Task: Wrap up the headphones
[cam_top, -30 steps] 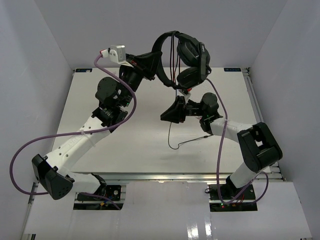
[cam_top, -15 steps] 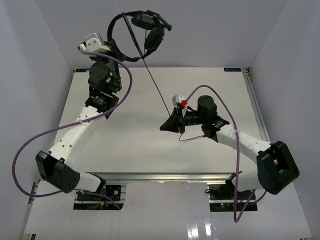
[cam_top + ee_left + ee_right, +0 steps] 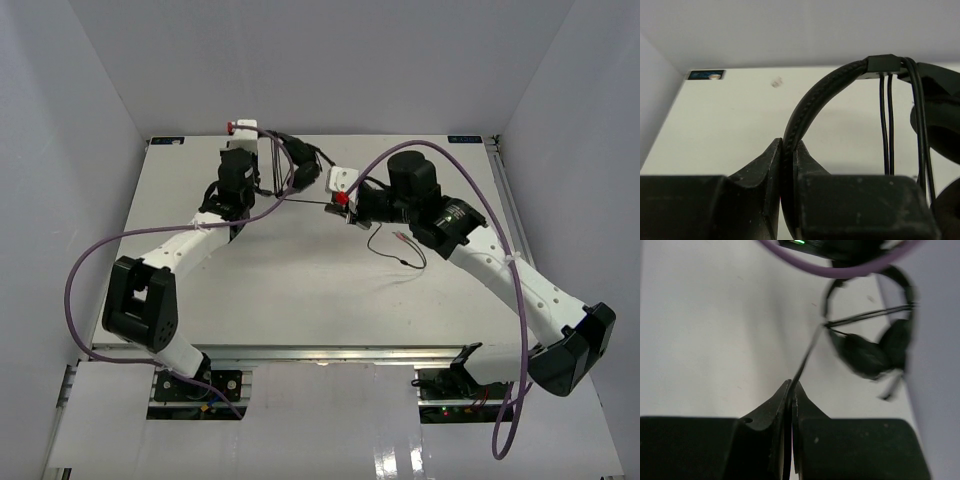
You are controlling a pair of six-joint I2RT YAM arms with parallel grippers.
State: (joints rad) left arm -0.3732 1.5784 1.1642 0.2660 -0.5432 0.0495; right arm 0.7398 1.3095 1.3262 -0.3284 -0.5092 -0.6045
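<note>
The black headphones (image 3: 300, 163) hang low over the far middle of the table. My left gripper (image 3: 268, 162) is shut on their padded headband (image 3: 815, 95), which rises from between my fingers (image 3: 771, 165). Cable strands (image 3: 885, 125) lie across the band, and an earcup (image 3: 940, 125) shows at the right. My right gripper (image 3: 343, 208) is just right of the headset, shut on the thin black cable (image 3: 807, 352), which runs taut to the headphones (image 3: 865, 352). The cable's loose end (image 3: 405, 250) with its plugs lies curled on the table under the right arm.
The white table (image 3: 300, 290) is walled in by grey panels (image 3: 80, 290) on the left, back and right. Thick purple robot cables loop by the left arm and over the right arm (image 3: 480, 200). One crosses the top of the right wrist view (image 3: 850, 272).
The left arm has swung the headphones down from high at the back left to low over the far middle. The right gripper moved farther back, close to the headset, shortening the taut cable.
</note>
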